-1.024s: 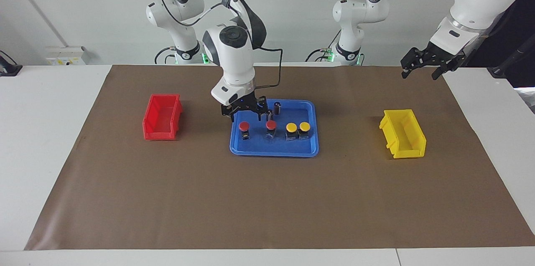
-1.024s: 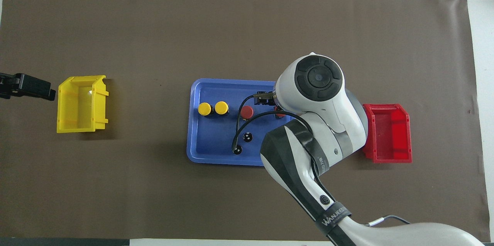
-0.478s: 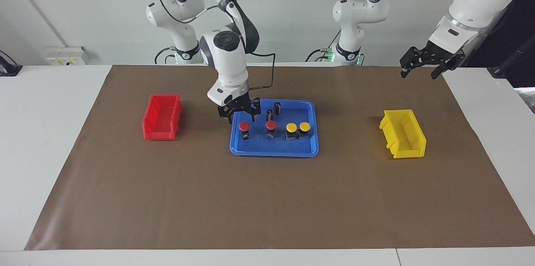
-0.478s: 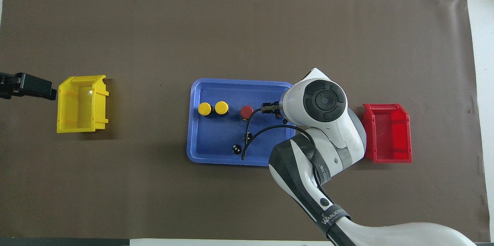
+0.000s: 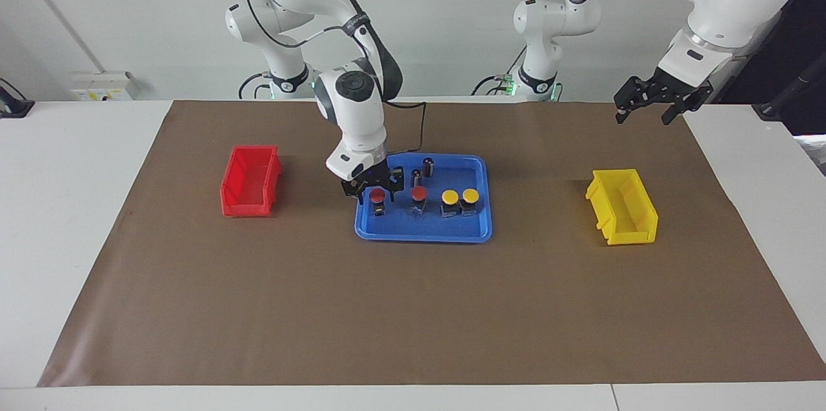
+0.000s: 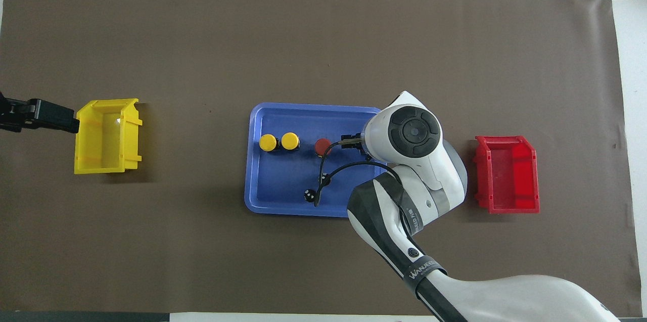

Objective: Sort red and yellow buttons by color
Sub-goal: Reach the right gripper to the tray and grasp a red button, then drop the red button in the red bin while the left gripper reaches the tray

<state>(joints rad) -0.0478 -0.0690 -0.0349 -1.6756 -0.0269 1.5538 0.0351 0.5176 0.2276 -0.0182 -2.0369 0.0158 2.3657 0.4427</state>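
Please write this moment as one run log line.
right gripper: jaws open around end red button in blue tray | left gripper: waits, open | red bin, yellow bin: no buttons

One marking was legible. In the overhead view, a black band (image 6: 423, 269) wrapped around the right arm's forearm link (image 6: 455, 286), toward five o'clock in that view, carried white capital lettering that read "WANJEED" or close to it; its last letters curved out of sight. A shorter white mark on the dark elbow cover (image 6: 410, 211) could not be read. No other text, numbers or labels were legible.
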